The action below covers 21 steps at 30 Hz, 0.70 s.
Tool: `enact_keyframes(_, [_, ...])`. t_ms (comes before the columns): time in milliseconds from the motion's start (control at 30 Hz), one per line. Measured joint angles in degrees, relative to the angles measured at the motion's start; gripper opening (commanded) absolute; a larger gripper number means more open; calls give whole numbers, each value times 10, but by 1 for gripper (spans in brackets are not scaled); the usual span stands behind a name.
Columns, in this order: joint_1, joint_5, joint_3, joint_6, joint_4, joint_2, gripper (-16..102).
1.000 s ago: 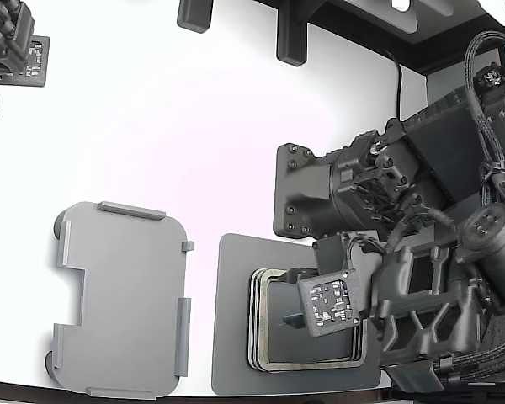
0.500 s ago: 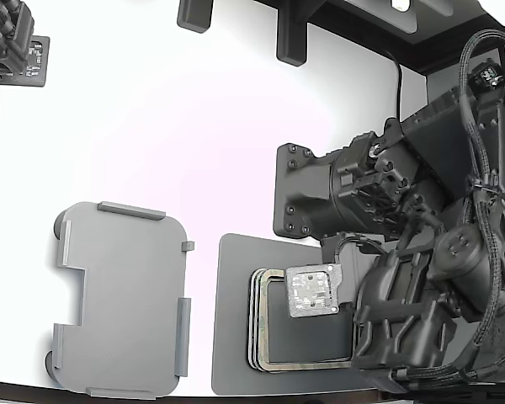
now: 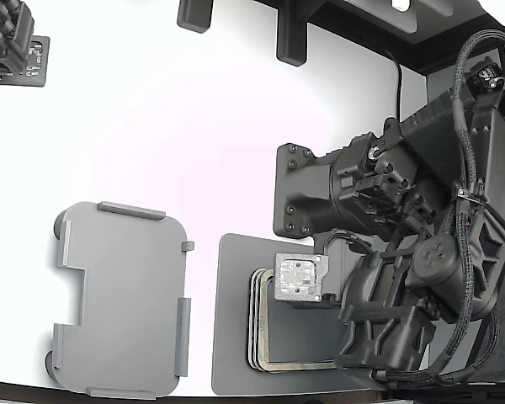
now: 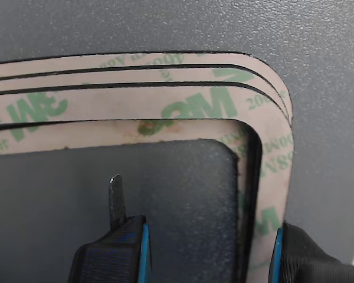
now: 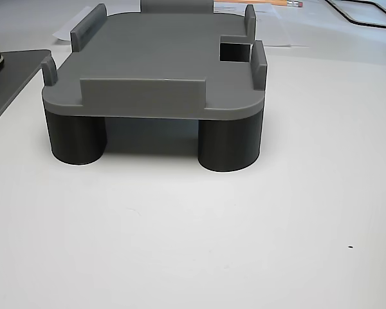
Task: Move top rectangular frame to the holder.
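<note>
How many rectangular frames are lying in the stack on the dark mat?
4 edges can be counted in the wrist view, all in one stack of frames on the dark mat, the top rectangular frame uppermost. More may be hidden underneath.

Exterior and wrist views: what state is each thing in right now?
Top frame: on the stack, not lifted.
Stack: on the mat.
Holder: empty, on dark legs.
Pincer: open, fingers astride one side of the top frame.

The arm reaches low from the exterior view's right, its pincer [image 4: 203,253] spread wide, fingers [image 4: 125,247] apart.
</note>
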Motion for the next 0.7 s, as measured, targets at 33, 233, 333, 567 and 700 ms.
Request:
enact_keyframes(33, [0, 0, 0, -3, 6, 1, 80])
enact_keyframes(233, [0, 4, 5, -14, 25, 12, 75])
enact_keyframes(333, [0, 5, 13, -21, 23, 12, 74])
enact_keyframes(567, [0, 13, 18, -29, 18, 13, 65])
enact_keyframes(700, [-4, 18, 18, -37, 15, 13, 59])
